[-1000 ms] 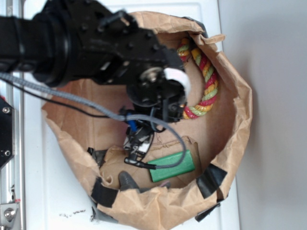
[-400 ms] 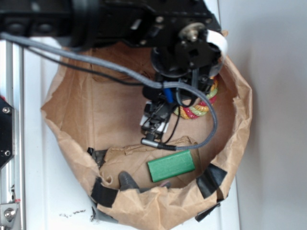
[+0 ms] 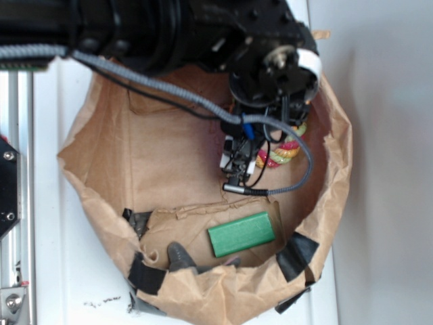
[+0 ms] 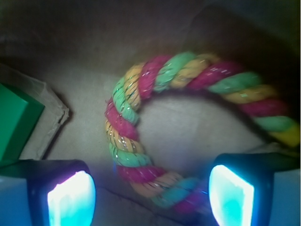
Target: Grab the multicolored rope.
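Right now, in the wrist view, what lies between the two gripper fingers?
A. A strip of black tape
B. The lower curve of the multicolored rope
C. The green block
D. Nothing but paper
B: the multicolored rope curves down into the gap of the open gripper, while the green block sits off to the left.

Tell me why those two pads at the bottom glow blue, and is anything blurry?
In the wrist view the finger pads catch strong glare, glowing cyan, and the rope looks soft and slightly blurred; corners fall dark. The exterior view is evenly lit, arm blocking most of the rope.
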`<state>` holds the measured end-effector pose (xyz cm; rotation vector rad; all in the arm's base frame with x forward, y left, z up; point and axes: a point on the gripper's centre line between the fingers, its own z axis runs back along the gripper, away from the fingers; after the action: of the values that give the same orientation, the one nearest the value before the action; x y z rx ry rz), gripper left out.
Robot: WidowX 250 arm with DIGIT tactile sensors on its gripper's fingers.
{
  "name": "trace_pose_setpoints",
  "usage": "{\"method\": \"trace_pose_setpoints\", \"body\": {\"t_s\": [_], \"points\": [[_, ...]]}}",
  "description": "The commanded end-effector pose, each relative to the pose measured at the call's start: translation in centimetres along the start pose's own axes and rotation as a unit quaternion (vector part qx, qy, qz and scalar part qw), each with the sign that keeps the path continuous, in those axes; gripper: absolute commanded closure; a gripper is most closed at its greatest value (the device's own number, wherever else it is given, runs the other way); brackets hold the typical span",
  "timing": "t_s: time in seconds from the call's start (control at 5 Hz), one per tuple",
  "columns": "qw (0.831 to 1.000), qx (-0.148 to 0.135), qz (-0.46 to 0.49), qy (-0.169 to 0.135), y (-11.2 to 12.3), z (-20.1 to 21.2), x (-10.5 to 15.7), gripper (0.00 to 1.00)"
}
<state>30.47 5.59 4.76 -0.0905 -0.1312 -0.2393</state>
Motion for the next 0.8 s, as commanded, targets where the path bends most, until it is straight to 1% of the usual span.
{"method": "trace_pose_setpoints", "body": {"t_s": [0.0, 0.2, 0.4, 0.6], "points": [[0.998, 0.019, -0.042, -0.031, -1.8, -1.2, -0.3, 0.0], [0.998, 0.019, -0.051, -0.042, -2.5, -1.8, -0.8, 0.0], [0.997, 0.018, -0.061, -0.033, -2.7, -2.2, -1.2, 0.0], [0.997, 0.022, -0.07, -0.034, -3.0, -2.5, -1.6, 0.0]]}}
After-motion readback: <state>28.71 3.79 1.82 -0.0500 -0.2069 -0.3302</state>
